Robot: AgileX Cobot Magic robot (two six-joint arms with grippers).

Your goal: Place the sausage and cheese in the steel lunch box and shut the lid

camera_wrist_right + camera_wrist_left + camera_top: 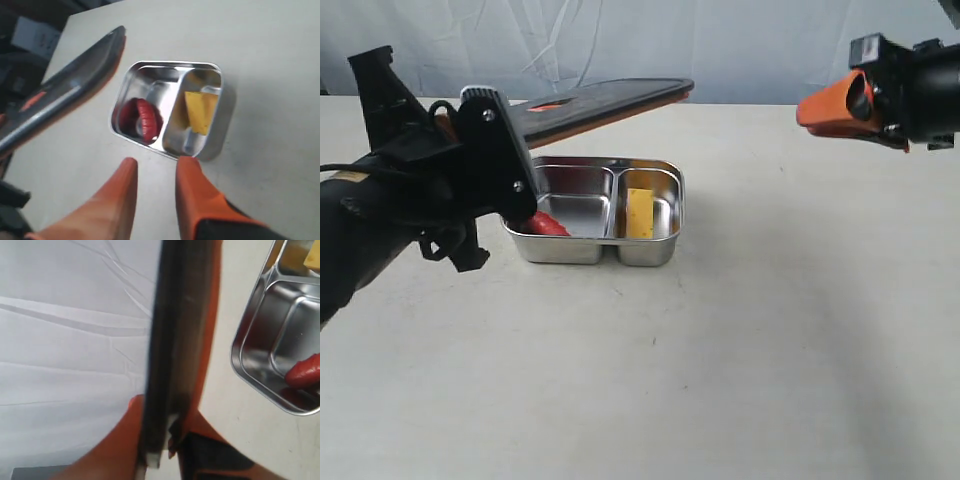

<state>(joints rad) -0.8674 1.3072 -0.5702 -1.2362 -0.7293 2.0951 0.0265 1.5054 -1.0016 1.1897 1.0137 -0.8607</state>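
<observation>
The steel lunch box (603, 167) stands on the table a little left of centre. The red sausage (549, 224) lies in its left compartment, and the yellow cheese (640, 213) lies in the right one. Above and behind the box the dark lid (610, 103) hangs in the air, tilted, with my left gripper (167, 405) shut on its left edge. My right gripper (156, 162) is raised at the far right of the exterior view, open and holding nothing. In the right wrist view the box (219, 107), sausage (144, 119), cheese (201, 112) and lid (70, 97) all show.
The white table (740, 340) stretches in front of and to the right of the box. A pale cloth backdrop (740, 40) hangs behind the table. My left arm (390, 220) covers the table's left side.
</observation>
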